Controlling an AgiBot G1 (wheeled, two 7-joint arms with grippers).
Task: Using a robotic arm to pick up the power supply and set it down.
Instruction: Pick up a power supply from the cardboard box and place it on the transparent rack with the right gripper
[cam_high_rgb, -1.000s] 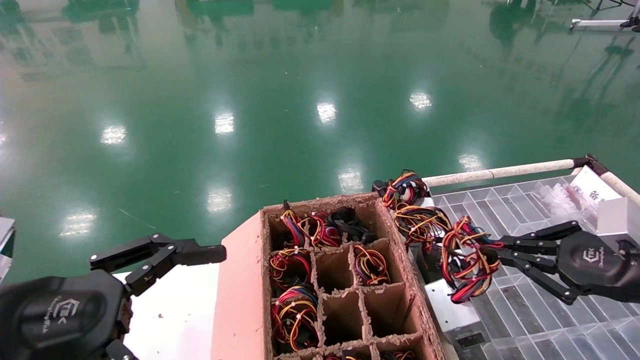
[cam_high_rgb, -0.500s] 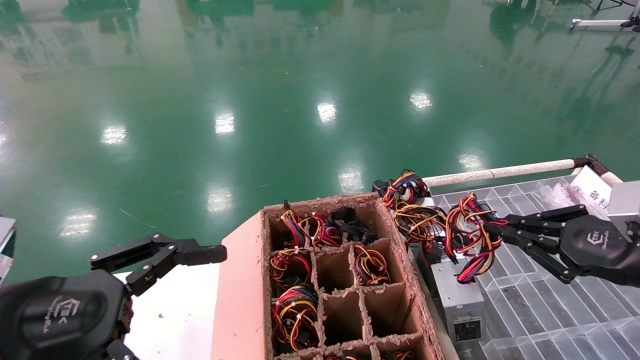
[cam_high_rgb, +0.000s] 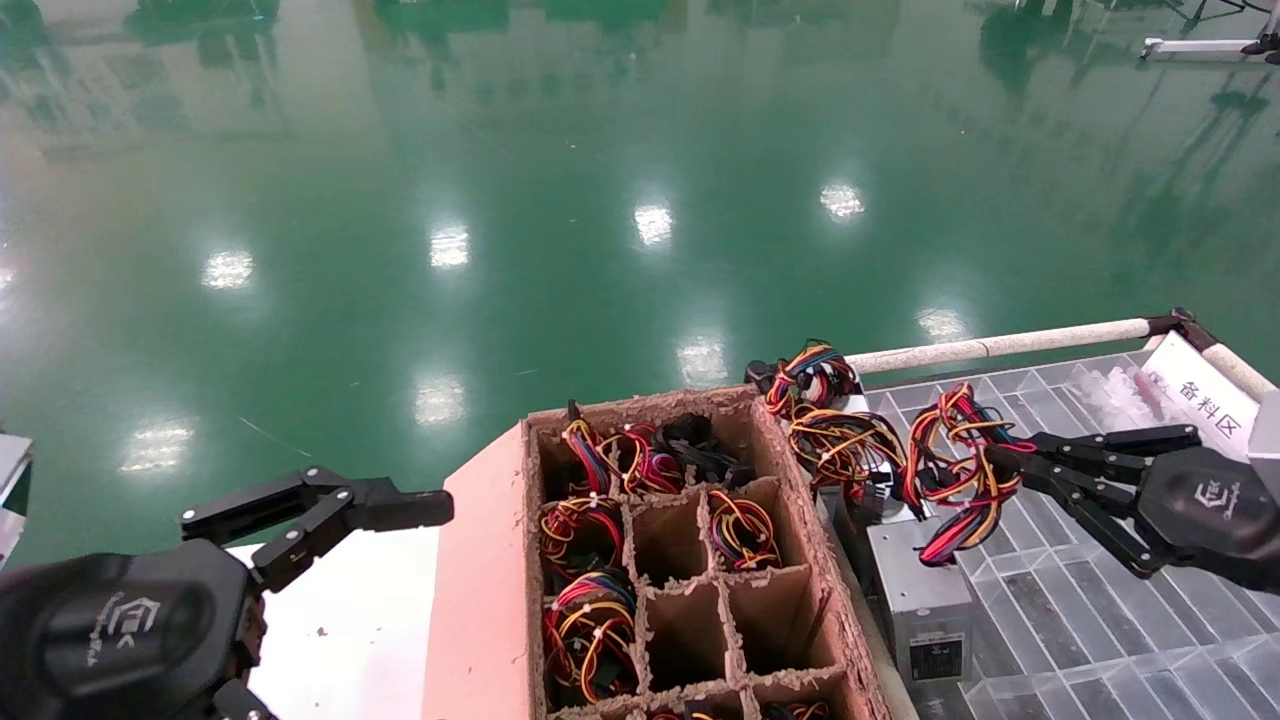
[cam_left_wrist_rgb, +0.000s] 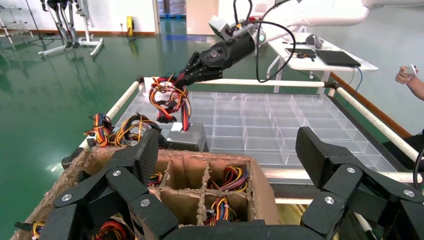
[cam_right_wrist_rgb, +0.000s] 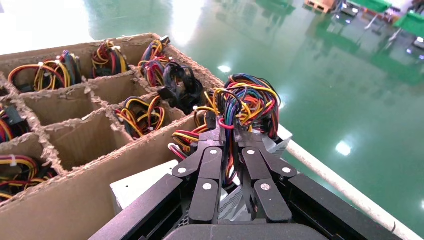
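Note:
My right gripper (cam_high_rgb: 1012, 468), on the white robotic arm (cam_left_wrist_rgb: 320, 15), is shut on the tied red, yellow and black wire bundle (cam_high_rgb: 958, 470) of a power supply. Its silver-grey box (cam_high_rgb: 920, 600) hangs from those wires low over the clear tray, right beside the carton; I cannot tell whether it touches. In the right wrist view the fingers (cam_right_wrist_rgb: 212, 150) pinch the wires (cam_right_wrist_rgb: 250, 100), with the box (cam_right_wrist_rgb: 140, 187) below them. The left wrist view shows the same box (cam_left_wrist_rgb: 187, 136) behind the carton. My left gripper (cam_high_rgb: 330, 510) is open and idle at the lower left.
A brown divided carton (cam_high_rgb: 480, 600) holds several more wired units. Two other wire bundles (cam_high_rgb: 812, 375) (cam_high_rgb: 842, 445) lie at the tray's far left corner. The clear compartment tray (cam_high_rgb: 1080, 640) has a white rail (cam_high_rgb: 1000, 346) and a label (cam_high_rgb: 1205, 395).
The right gripper has stayed almost in place with the wire bundle. The silver box has stayed in about the same place beside the carton. The left arm has stayed still.

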